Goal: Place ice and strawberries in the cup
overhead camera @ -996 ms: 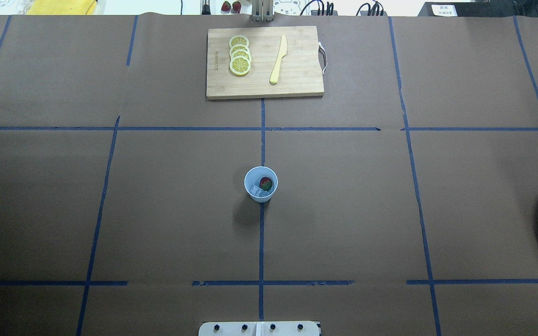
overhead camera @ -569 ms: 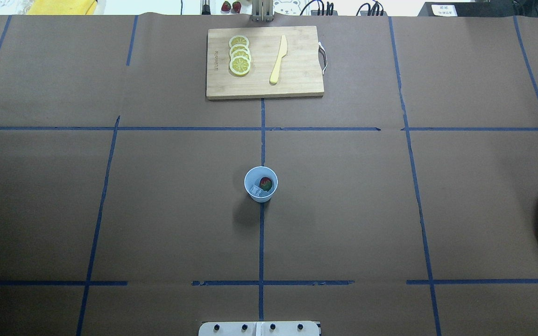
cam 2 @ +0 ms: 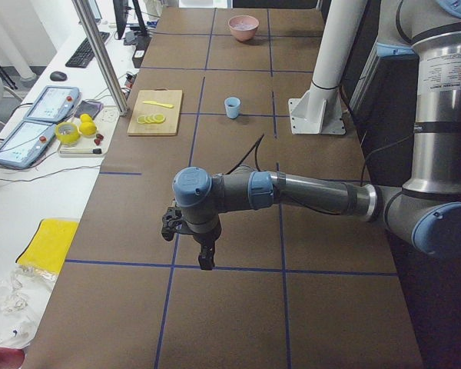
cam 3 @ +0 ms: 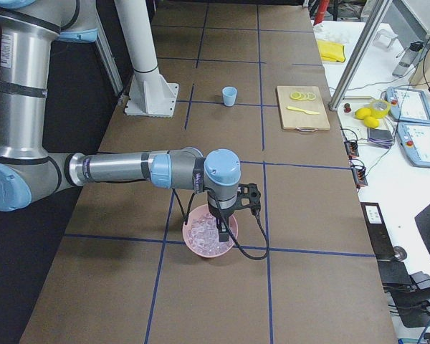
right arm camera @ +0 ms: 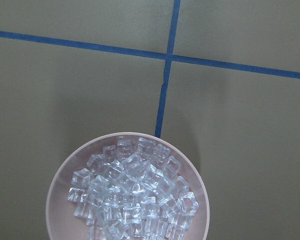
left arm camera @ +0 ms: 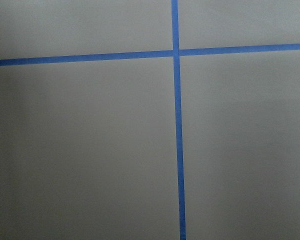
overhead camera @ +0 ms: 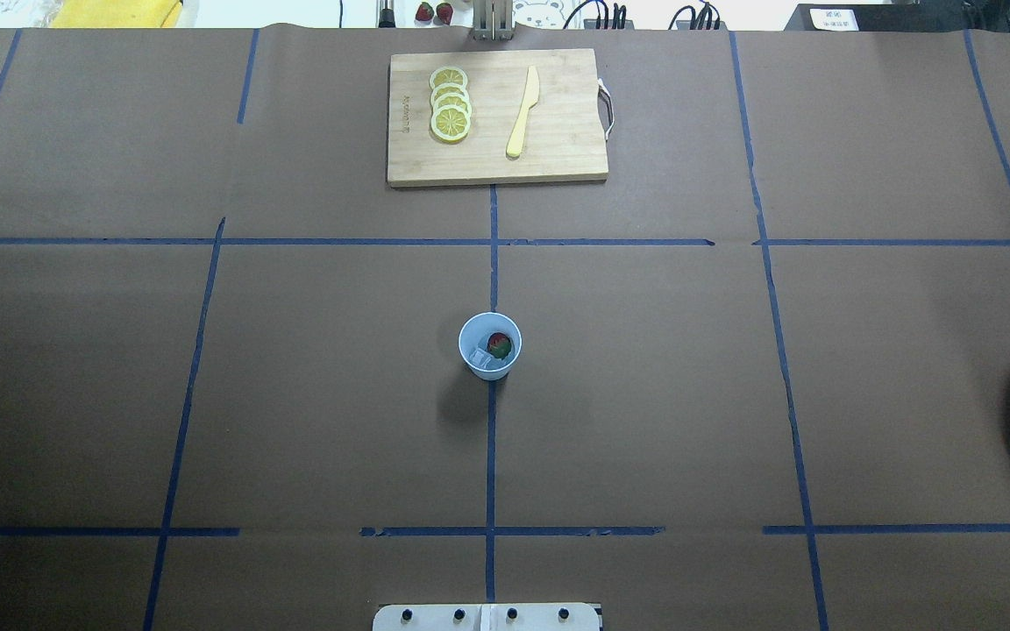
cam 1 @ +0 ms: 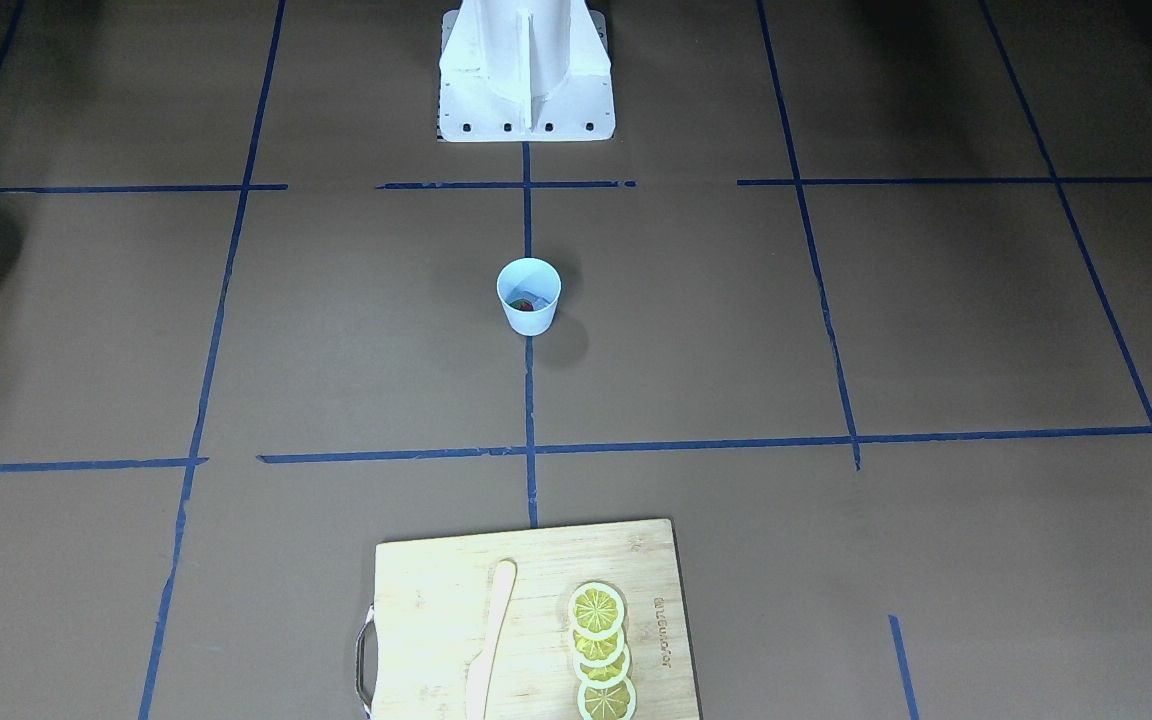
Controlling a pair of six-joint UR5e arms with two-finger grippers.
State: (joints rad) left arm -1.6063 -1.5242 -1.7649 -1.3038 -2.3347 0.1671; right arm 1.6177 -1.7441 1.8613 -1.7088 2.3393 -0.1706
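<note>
One strawberry [overhead camera: 498, 343] and one ice cube [overhead camera: 479, 357] lie in the cup [overhead camera: 489, 345], in the middle of the counter [overhead camera: 645, 394]. The right hand [cam 3: 223, 233] hangs over the pink bowl [right arm camera: 127, 135] of ice [right arm camera: 130, 195] — probably placed for more cubes; the left hand [cam 2: 205, 260] hangs far aside, out of the way. Wide or narrow, I cannot tell.

We see the left arm [cam 2: 315, 196] as silver tubing with grey joints and pale-blue round caps; a white printed label [cam 2: 446, 71] wraps its upright tube; a thin black left cable [cam 2: 246, 152] arcs off the wrist; the left hand [cam 2: 205, 262] is black, with narrow fingers; we find the right arm [cam 3: 115, 168] built alike, its black right cable [cam 3: 264, 240] looping beside the black right hand [cam 3: 223, 231]; between them we see a white post [cam 1: 526, 60], its foot plate set with dark screws.
</note>
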